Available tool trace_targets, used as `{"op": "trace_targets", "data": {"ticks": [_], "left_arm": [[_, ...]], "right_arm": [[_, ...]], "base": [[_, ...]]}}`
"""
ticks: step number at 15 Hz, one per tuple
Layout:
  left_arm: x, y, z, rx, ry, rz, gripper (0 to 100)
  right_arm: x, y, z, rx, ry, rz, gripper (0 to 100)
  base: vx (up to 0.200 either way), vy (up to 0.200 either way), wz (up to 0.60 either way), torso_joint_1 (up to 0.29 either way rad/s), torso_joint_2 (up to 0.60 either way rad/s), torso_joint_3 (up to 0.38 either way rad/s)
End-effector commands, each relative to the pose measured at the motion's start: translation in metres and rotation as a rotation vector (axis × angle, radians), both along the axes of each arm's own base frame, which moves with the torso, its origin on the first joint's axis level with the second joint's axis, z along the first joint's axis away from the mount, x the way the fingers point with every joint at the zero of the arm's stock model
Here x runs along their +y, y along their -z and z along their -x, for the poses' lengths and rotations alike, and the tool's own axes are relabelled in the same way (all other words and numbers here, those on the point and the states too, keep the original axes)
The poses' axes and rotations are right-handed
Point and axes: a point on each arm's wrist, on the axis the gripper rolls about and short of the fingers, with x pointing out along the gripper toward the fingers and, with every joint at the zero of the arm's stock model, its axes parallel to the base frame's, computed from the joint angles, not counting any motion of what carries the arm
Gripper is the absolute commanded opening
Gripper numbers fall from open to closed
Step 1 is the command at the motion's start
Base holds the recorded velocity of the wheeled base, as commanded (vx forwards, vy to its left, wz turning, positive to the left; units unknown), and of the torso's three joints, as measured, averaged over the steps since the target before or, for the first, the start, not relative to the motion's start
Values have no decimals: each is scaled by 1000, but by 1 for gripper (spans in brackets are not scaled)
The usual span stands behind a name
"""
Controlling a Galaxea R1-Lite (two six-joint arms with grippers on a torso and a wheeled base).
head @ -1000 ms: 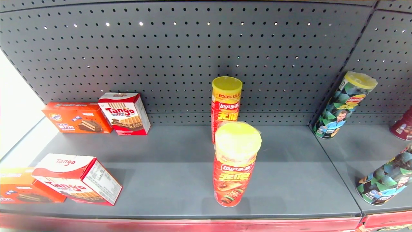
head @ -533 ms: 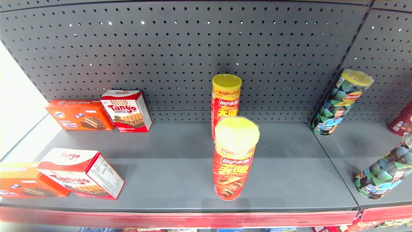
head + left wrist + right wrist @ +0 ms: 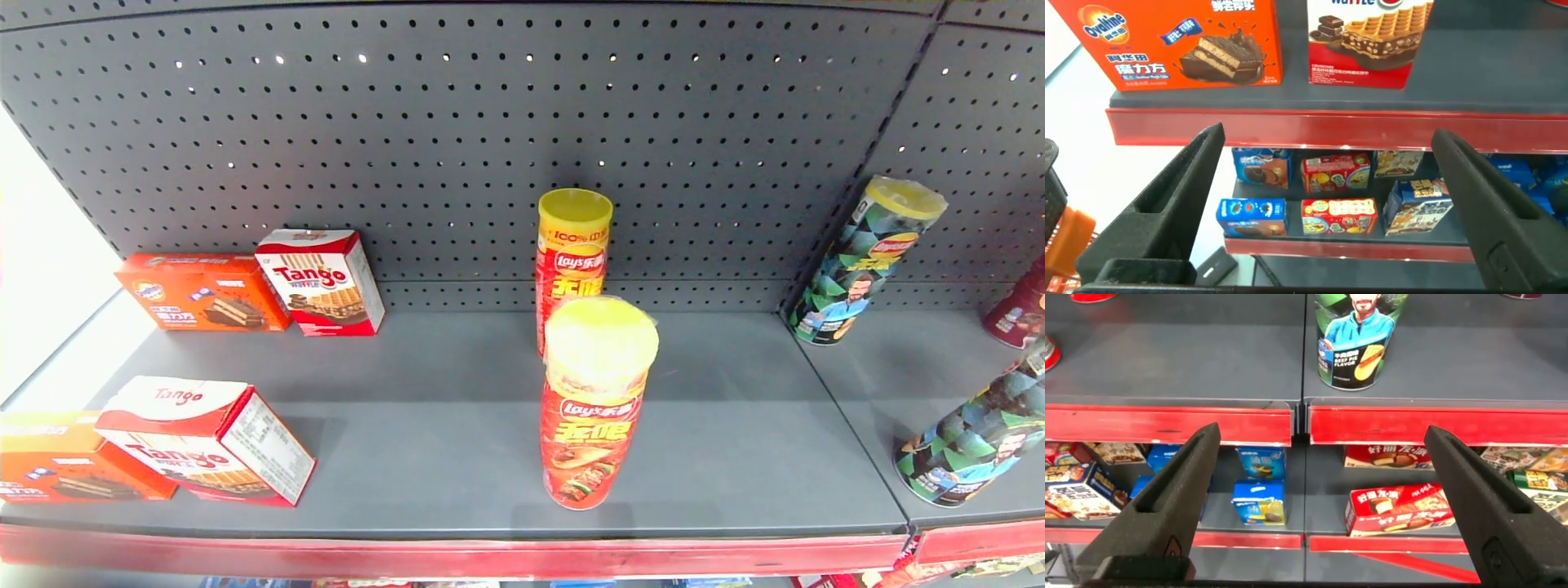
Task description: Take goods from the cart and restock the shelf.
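Only the head camera has shifted; the goods stand unmoved. The left gripper (image 3: 1328, 135) and right gripper (image 3: 1323, 431) face the shelf (image 3: 424, 441), jaws wide and empty. A red chip canister (image 3: 594, 408) stands near its front. Likely next: fetch another item from the cart.

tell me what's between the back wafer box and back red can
Nothing: head view shows bare shelf from the back wafer box to the back red can.

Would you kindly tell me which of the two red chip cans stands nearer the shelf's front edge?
The can with loose film over its lid; the other can stands directly behind it, near the pegboard.
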Motion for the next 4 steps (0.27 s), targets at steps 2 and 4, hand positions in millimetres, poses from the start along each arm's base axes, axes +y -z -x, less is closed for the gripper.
{"op": "trace_targets", "data": {"ticks": [2,4], "left_arm": [[0,0,0,-1,-1,0,100],[0,0,0,-1,-1,0,100]], "right_arm": [[0,0,0,0,0,0,100],[0,0,0,0,0,0,100]], "base": [[0,0,0,0,0,0],[0,0,0,0,0,0]]}}
